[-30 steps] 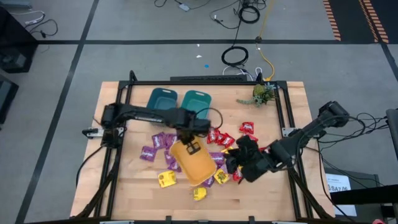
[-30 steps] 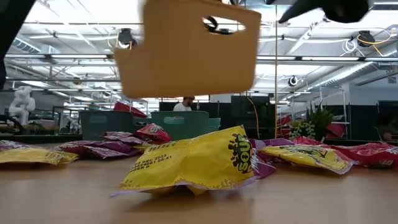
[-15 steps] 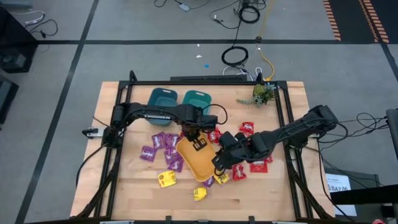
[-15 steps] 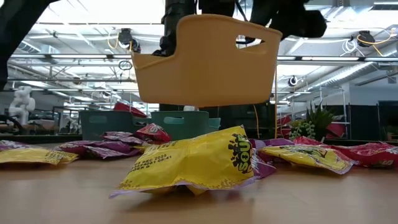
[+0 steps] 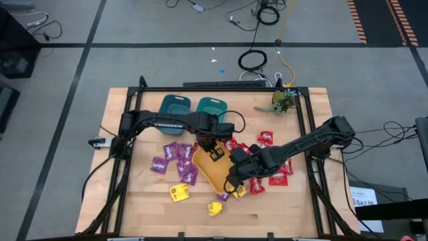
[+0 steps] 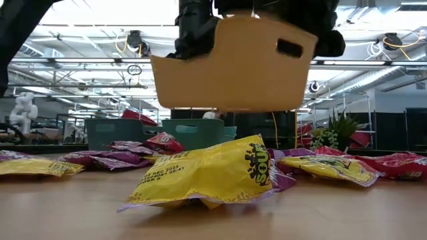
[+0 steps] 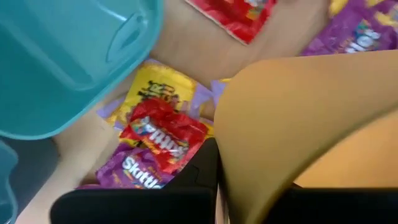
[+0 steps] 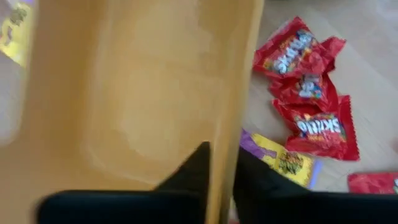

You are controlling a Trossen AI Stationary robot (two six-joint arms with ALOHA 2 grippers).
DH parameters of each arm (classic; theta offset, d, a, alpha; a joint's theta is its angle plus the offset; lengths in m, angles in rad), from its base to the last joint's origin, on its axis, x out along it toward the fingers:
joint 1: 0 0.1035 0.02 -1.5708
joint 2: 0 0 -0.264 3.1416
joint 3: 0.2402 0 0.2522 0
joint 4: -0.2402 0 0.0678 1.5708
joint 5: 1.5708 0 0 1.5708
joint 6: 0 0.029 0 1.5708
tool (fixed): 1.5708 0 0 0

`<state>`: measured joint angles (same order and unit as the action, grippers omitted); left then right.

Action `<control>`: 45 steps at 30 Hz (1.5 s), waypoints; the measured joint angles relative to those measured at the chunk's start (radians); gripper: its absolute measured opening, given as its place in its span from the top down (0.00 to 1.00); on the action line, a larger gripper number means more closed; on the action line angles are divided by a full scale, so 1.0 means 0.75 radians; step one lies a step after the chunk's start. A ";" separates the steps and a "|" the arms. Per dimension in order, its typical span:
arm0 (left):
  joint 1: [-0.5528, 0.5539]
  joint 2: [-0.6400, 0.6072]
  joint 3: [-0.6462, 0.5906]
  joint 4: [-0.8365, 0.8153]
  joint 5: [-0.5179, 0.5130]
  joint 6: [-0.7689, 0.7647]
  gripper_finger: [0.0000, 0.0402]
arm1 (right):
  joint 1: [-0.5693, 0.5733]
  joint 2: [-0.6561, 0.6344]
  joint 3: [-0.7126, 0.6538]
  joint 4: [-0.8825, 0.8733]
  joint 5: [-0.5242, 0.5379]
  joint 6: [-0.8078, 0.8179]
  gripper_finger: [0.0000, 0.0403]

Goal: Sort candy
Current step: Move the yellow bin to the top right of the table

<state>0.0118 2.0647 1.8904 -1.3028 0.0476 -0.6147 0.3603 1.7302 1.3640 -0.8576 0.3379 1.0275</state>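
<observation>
Two teal bins (image 5: 193, 107) sit on the bench (image 5: 134, 201). One orange bin (image 5: 214, 167) and one green plant (image 5: 282, 100) show.

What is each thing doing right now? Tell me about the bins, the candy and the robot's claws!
Orange bin: lifted off the table, held by both grippers.
Left gripper: shut on the bin's wall.
Right gripper: shut on the bin's opposite wall.
Two teal bins: standing side by side on the table.
Candy: lying scattered on the table, unsorted.
Plant: standing upright.

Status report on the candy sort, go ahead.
Left gripper and right gripper both shut on orange bin, held above table. Candy scattered below, unsorted. Teal bins at back.
</observation>
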 joint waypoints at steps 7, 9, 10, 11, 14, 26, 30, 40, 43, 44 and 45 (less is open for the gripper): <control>-0.003 0.000 -0.001 0.033 0.046 0.013 0.96 | 0.003 -0.015 -0.001 -0.007 0.005 0.007 0.99; 0.004 0.000 -0.001 0.030 0.076 -0.009 0.96 | 0.004 -0.015 -0.001 -0.006 -0.001 0.004 0.99; 0.007 0.000 -0.001 0.031 0.091 -0.010 0.96 | 0.004 -0.015 -0.001 -0.004 -0.003 0.003 0.99; 0.011 0.000 -0.001 0.032 0.098 -0.011 0.95 | 0.004 -0.015 -0.001 -0.004 -0.005 0.000 1.00; 0.012 -0.001 -0.001 0.034 0.114 -0.030 0.90 | 0.010 -0.015 -0.001 -0.002 -0.003 -0.012 1.00; 0.018 -0.055 -0.001 0.061 0.154 -0.045 0.74 | 0.025 -0.016 -0.001 0.024 0.014 0.003 1.00; 0.018 -0.164 -0.001 0.040 0.107 -0.035 0.73 | 0.025 -0.016 -0.001 0.020 0.008 0.064 1.00; -0.074 -0.589 -0.003 -0.057 -0.353 -0.007 0.73 | -0.001 -0.023 0.000 -0.128 0.001 0.301 1.00; -0.174 -0.735 -0.088 -0.066 -0.562 -0.007 0.73 | -0.028 -0.064 0.000 -0.119 0.008 0.300 1.00; -0.209 -0.786 -0.135 -0.066 -0.631 -0.010 0.73 | -0.044 -0.082 0.000 -0.126 0.018 0.300 1.00; -0.246 -0.839 -0.190 -0.063 -0.689 -0.026 0.73 | -0.060 -0.102 0.000 -0.142 0.033 0.301 1.00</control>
<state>-0.1728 1.4352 1.7482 -1.3504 -0.4692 -0.6343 0.3150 1.6537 1.3640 -0.9644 0.3626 1.2534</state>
